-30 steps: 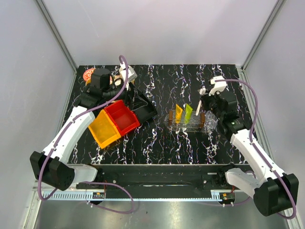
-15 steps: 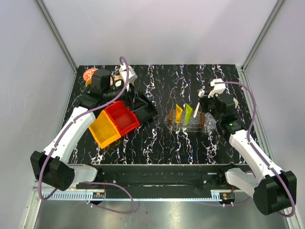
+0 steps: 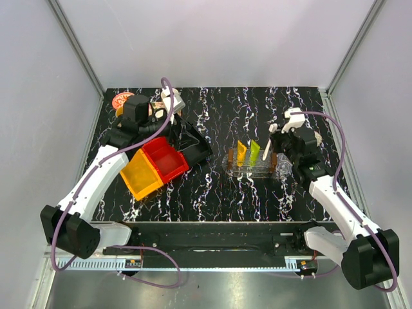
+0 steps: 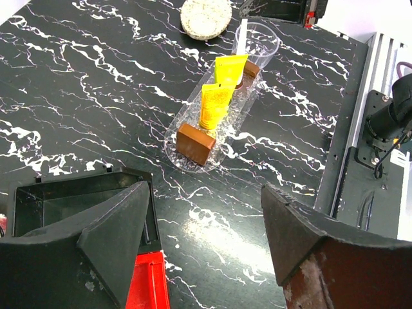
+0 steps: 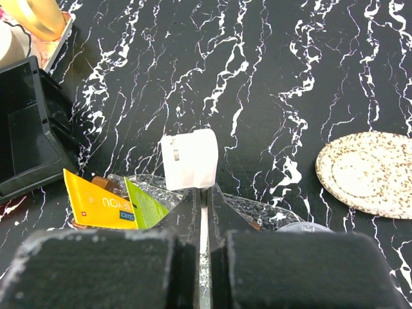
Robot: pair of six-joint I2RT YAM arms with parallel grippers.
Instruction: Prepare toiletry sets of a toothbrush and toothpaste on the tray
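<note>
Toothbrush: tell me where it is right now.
The toothbrush is on the right of the top view, clamped in the right gripper, at the right end of the rack beside the lime green tube.

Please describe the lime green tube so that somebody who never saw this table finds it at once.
On the right half of the black marbled table, a clear rack with brown ends holds two small squeeze tubes. The lime green tube is the right one, beside its orange-yellow neighbour.

The orange-yellow toothpaste tube [image 5: 98, 202] carries white lettering beside a small dark blue mark, upside down and too blurred to read. Nothing else bears legible text
</note>
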